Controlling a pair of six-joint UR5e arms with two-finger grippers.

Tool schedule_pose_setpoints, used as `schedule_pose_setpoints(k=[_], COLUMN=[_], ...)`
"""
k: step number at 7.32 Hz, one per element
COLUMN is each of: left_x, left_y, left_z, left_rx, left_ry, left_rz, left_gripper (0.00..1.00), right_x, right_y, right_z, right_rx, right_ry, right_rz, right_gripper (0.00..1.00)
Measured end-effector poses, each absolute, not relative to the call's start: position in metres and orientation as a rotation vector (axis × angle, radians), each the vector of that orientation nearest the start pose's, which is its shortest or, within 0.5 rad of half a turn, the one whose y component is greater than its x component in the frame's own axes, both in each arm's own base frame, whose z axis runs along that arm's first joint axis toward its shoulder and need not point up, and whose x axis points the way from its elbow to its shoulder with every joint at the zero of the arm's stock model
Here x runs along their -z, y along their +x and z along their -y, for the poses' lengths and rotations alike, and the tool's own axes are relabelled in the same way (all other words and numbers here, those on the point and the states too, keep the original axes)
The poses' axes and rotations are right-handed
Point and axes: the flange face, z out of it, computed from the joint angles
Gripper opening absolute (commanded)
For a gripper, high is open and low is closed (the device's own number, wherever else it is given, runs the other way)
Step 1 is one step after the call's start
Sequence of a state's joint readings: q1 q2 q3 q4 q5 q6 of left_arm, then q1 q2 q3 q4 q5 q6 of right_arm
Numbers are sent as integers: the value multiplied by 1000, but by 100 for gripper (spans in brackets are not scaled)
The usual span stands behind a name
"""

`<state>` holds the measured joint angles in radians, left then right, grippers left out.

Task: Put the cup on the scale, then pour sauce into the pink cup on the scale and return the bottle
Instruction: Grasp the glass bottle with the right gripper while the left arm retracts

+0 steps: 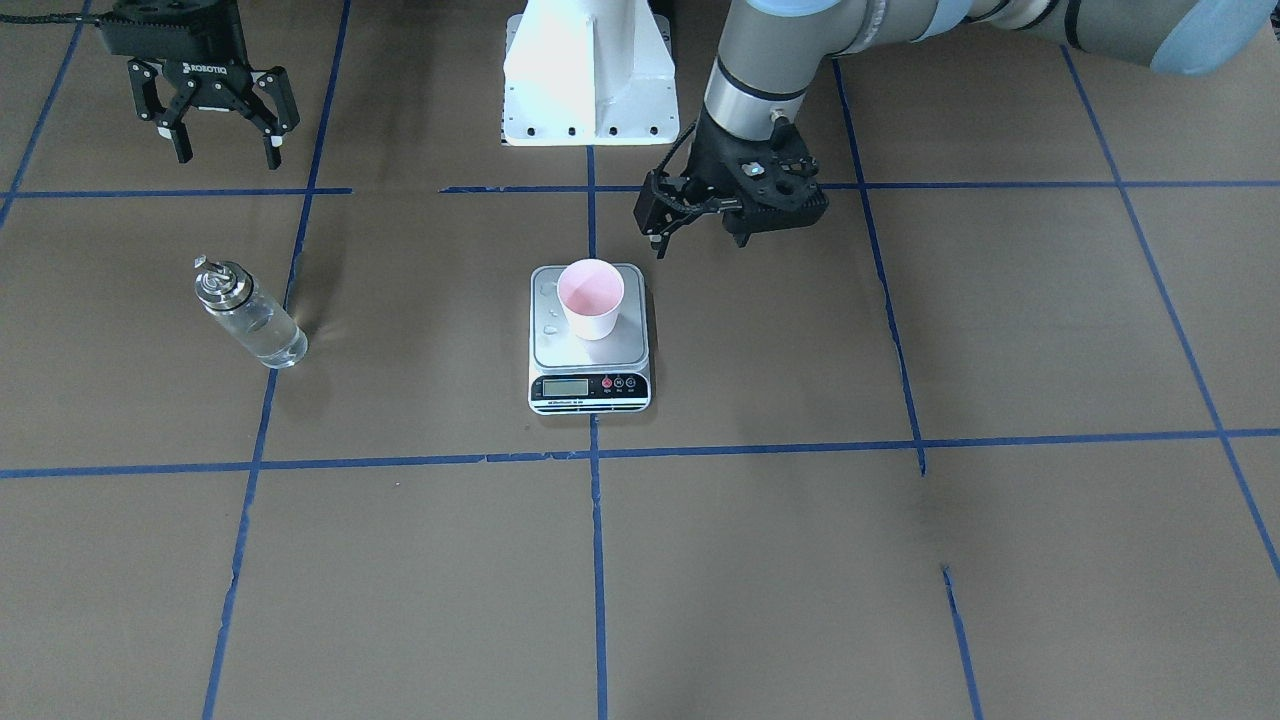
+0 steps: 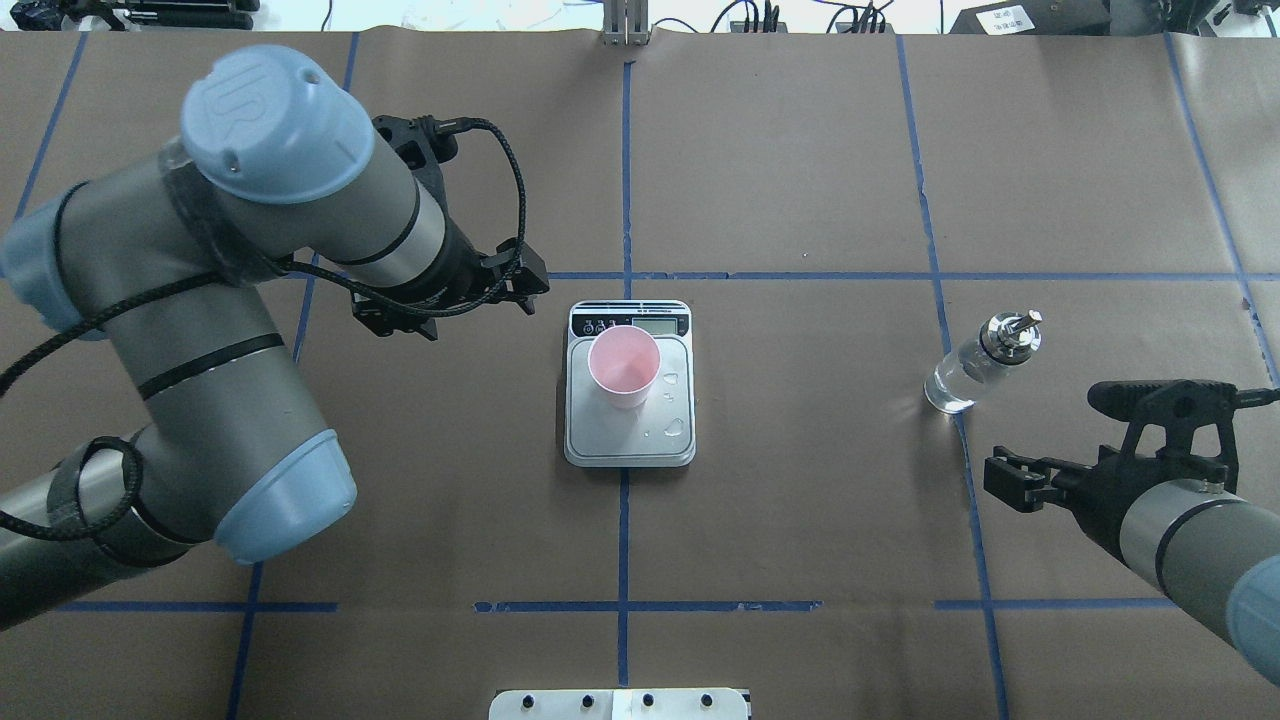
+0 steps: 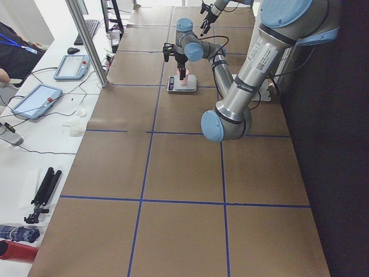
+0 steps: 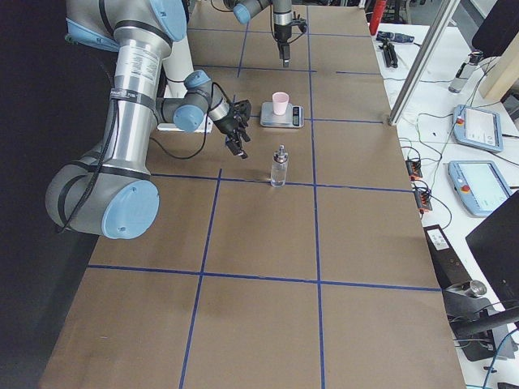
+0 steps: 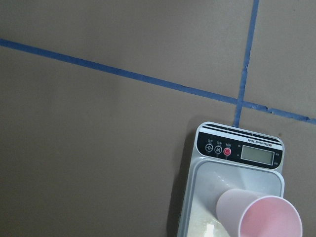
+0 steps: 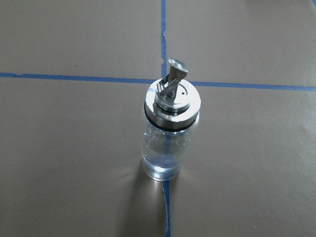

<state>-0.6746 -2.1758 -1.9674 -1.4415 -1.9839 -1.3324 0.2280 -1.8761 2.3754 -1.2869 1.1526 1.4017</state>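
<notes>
Now: cup seated on scale, bottle apart, both claws released

Directions are given on the overhead view, with 12 o'clock lying away from the robot. At the middle of the bench [image 1: 900,560] the scale [image 2: 630,445] is laid flat, with its black display strip [image 2: 630,322] along its 12 o'clock edge. The cup [image 2: 624,366] is stood upright on the silver platform, mouth up. It is placed in the 12 o'clock half of the platform and kept inside the edges. A few clear droplets [image 2: 677,427] are seen on the platform at about 4 o'clock of the cup.

The bottle [image 2: 975,368] is stood upright on the bench at 3 o'clock of the scale, well apart from it. Its base is set on a blue tape line [image 6: 163,29]. The sauce [image 6: 165,153] is seen through the glass as a clear liquid, though its level cannot be told. A silver pourer cap [image 6: 173,101] with a thin spout is fitted on top.

The left claw [image 1: 698,238] is held above the bench at about 10 o'clock of the scale, near it but touching neither scale nor cup. Its fingers are spread and nothing is gripped between them. The right claw [image 1: 225,150] is held at about 5 o'clock of the bottle, near it yet apart. Its fingers are likewise spread wide and nothing is grasped. In the right wrist view the bottle is seen alone near the middle.
</notes>
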Motion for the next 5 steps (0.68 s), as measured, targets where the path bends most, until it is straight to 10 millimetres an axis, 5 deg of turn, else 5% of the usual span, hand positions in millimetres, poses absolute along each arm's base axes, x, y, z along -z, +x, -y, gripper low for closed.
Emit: schedule_pose_setpoints(k=[2,5], left_x=[-178,-212], left_y=[384,352], left_z=[434,430], left_rx=[207,113], left_ry=[48,111], left_rz=[-936,-896], left_gripper=[100,100], right_x=[-418,-448], right_y=[-324,-330], right_z=[260,270], right_rx=[-257,-244], right_ry=[656,782], right_rz=[753,722], right_gripper=[100,100])
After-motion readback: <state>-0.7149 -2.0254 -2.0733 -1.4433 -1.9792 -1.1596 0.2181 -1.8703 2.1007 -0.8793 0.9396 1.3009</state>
